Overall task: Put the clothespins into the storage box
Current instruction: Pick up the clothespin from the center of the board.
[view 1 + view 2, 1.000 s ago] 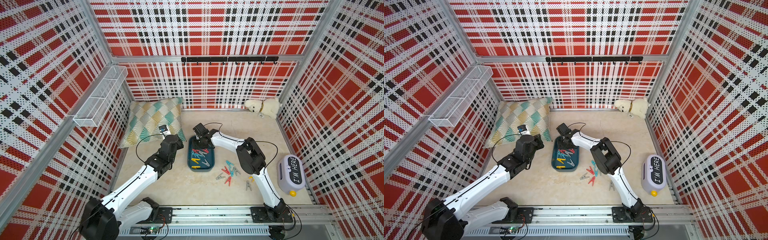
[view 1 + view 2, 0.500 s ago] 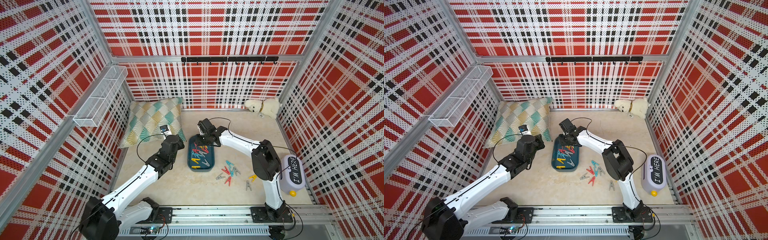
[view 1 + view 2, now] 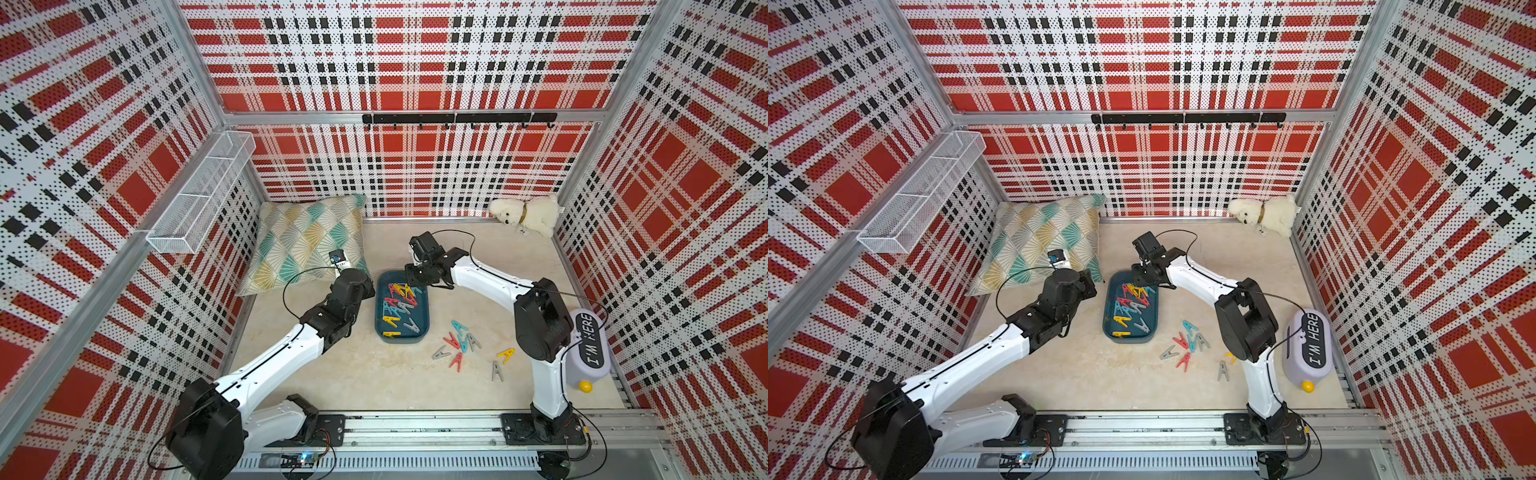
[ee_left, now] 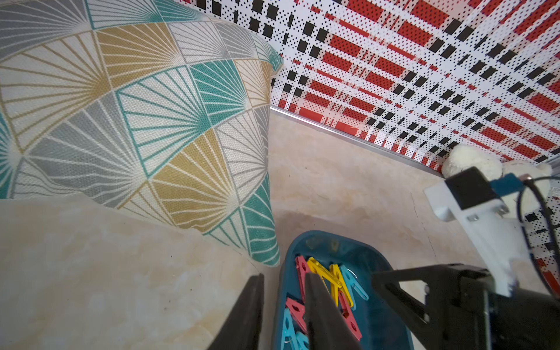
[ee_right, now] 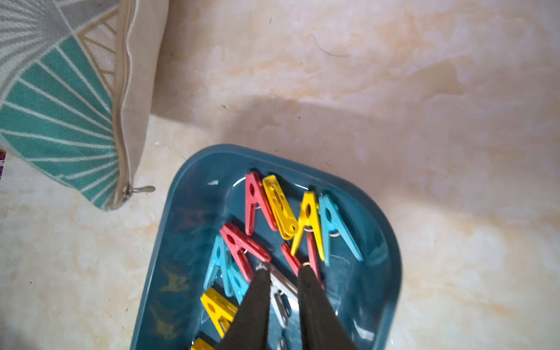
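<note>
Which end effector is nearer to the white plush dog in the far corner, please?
Right. The right end effector hangs over the storage box's far end, on the dog's side; the left end effector sits at the box's opposite edge, beside the pillow.

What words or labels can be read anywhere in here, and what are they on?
"I'M HERE": white letters on the dark oval panel of the pale lilac container.
Blue tab on the left wrist camera: any marking is too small to read.
On the clothespins and storage box, no text can be made out.
</note>
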Action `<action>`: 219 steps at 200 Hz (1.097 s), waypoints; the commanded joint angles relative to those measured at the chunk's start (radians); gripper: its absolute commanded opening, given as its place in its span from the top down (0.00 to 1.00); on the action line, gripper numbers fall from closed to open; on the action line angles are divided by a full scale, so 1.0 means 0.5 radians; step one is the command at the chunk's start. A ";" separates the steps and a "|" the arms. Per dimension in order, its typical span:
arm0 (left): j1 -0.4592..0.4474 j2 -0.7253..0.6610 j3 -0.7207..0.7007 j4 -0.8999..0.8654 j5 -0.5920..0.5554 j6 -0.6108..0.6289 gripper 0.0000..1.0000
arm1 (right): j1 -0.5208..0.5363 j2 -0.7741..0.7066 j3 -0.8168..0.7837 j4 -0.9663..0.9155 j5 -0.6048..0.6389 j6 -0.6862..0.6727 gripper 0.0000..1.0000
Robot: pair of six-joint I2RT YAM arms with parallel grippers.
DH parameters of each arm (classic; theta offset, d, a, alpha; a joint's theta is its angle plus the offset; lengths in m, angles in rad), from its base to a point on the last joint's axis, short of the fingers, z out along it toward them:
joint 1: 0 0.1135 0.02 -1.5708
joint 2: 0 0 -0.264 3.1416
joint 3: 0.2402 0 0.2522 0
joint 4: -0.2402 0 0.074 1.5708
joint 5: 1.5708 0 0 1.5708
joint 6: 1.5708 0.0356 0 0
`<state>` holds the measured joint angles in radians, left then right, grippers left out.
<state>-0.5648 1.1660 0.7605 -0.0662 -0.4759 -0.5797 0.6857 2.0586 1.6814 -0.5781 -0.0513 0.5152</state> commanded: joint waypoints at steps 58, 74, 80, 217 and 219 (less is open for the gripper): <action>0.013 -0.076 0.034 0.030 -0.021 0.000 0.70 | 0.028 0.338 0.219 -0.046 0.056 -0.045 0.82; 0.013 -0.069 0.035 0.028 -0.018 0.000 0.70 | 0.028 0.366 0.224 -0.046 0.050 -0.040 0.84; 0.013 -0.068 0.034 0.028 -0.018 0.000 0.70 | 0.028 0.373 0.224 -0.052 0.051 -0.037 0.84; 0.020 -0.154 0.010 -0.012 -0.042 -0.005 0.70 | 0.028 0.447 0.328 -0.189 0.098 -0.061 0.83; 0.022 -0.154 0.012 -0.013 -0.044 -0.006 0.70 | 0.028 0.451 0.333 -0.188 0.091 -0.065 0.83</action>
<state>-0.5617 1.1141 0.7601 -0.0681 -0.4805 -0.5797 0.6994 2.2635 1.8248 -0.6464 -0.0109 0.4942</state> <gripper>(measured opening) 0.299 0.164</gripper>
